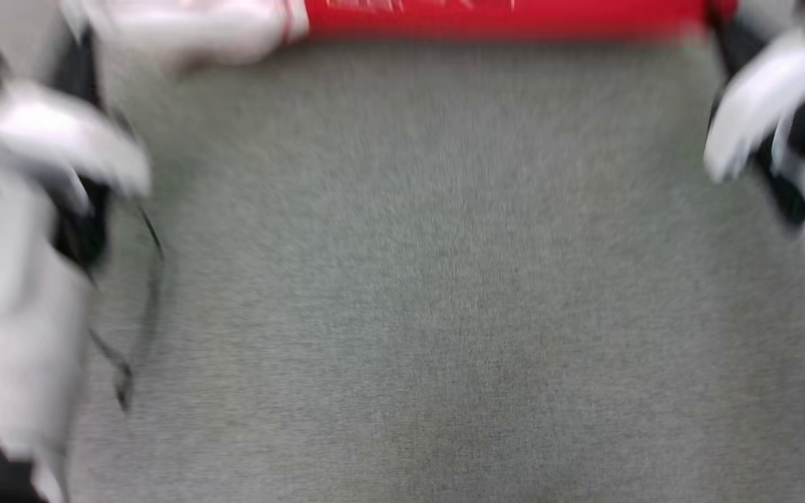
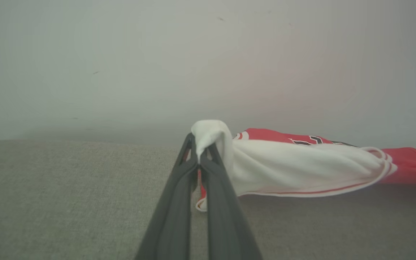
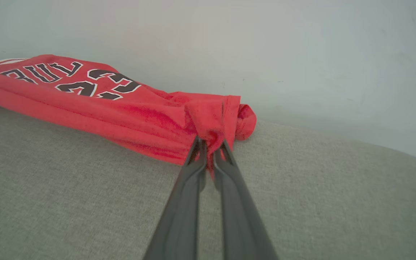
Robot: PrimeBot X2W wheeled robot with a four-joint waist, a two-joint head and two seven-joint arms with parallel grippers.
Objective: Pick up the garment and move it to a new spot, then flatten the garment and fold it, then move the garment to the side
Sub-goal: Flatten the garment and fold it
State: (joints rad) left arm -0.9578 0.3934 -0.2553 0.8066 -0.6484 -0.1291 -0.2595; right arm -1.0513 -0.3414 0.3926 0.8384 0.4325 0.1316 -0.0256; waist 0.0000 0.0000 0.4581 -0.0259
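The garment (image 1: pixel 500 17) is a red jersey with white sleeves, stretched along the far edge of the grey fabric surface; the head view is blurred. In the left wrist view my left gripper (image 2: pixel 199 144) is shut on the garment's (image 2: pixel 294 168) white sleeve, pinching a fold of cloth at the tips. In the right wrist view my right gripper (image 3: pixel 209 144) is shut on a bunched red corner of the garment (image 3: pixel 96 97), whose black white-outlined letters face up. Both ends are held a little way above the surface.
The grey fabric surface (image 1: pixel 430 279) spreads wide in front of the garment. A pale wall (image 2: pixel 157 65) rises right behind it. My pale forearms (image 1: pixel 32 209) flank the surface at left and right (image 1: pixel 773 105).
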